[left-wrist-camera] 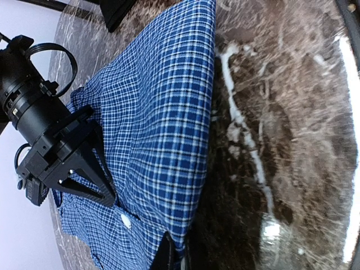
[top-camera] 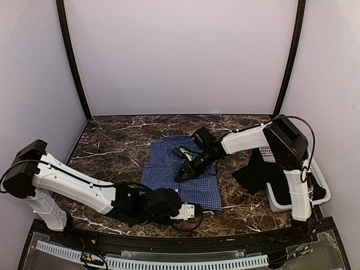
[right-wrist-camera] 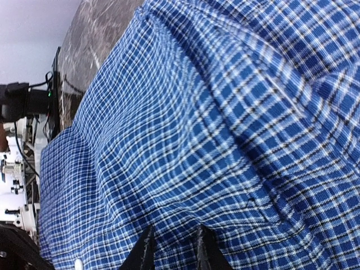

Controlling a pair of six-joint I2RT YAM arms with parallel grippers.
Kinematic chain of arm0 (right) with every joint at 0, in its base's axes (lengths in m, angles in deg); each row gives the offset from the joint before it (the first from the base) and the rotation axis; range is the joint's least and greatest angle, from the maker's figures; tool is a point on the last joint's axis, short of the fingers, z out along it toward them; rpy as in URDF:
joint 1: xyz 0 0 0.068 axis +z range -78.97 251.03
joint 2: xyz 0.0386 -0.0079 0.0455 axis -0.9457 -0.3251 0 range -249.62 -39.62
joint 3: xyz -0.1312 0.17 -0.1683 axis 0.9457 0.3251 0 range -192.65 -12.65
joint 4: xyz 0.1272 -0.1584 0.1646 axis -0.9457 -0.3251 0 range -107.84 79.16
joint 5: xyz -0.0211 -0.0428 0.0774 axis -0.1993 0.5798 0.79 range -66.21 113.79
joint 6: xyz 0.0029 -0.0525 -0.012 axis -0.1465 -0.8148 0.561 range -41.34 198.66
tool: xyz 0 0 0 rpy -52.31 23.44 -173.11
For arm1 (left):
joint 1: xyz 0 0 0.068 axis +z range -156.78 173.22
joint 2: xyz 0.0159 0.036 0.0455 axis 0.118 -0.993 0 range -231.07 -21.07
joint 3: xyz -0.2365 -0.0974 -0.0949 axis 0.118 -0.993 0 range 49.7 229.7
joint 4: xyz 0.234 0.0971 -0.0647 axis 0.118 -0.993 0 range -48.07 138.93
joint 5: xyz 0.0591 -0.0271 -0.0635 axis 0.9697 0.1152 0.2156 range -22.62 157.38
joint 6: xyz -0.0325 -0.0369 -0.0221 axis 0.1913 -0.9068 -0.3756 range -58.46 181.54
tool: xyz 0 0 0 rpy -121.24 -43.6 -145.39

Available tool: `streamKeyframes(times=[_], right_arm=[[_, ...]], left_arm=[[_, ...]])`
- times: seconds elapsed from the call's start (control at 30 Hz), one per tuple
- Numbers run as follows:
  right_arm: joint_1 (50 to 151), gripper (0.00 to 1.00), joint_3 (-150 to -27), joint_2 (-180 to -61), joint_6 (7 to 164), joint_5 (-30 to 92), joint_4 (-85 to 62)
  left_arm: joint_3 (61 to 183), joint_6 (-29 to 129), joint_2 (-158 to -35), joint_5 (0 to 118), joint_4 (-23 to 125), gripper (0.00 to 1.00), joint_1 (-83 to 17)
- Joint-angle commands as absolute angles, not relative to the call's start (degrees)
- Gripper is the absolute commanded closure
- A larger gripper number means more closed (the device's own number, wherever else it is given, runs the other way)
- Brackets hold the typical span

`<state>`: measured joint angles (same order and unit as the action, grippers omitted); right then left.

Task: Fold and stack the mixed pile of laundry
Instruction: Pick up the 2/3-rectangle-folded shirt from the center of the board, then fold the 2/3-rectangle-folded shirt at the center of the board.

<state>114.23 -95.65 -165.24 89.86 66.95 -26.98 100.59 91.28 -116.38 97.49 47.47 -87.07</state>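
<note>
Your left gripper [top-camera: 194, 211] pinches the shirt [top-camera: 163, 169] at its 6 o'clock edge. The shirt lies mid-table. Your right gripper [top-camera: 180, 175] rests on its middle; I cannot tell if it pinches. The black garment [top-camera: 247, 174] waits at 3 o'clock. You seem to be folding, so next lift that edge toward 12 o'clock.

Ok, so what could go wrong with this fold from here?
The left gripper has its jaws shut on only the very hem of the blue checked shirt; it could slip out on lifting. The right gripper bears on the shirt's middle, so a pull may bunch or drag the cloth.
</note>
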Motion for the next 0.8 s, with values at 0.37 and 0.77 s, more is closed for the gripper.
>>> streamKeyframes(times=[0.37, 0.77], right_arm=[[110.5, 0.68, -108.1, -161.0, 86.8, 61.3, -38.3], [106.7, 0.70, -115.4, -173.1, 85.7, 54.9, -40.0]], left_arm=[[117.1, 76.7, -106.0, 72.2, 12.3, 1.00, -89.4], [128.0, 85.2, -109.6, 68.3, 9.8, 0.98, -79.7]])
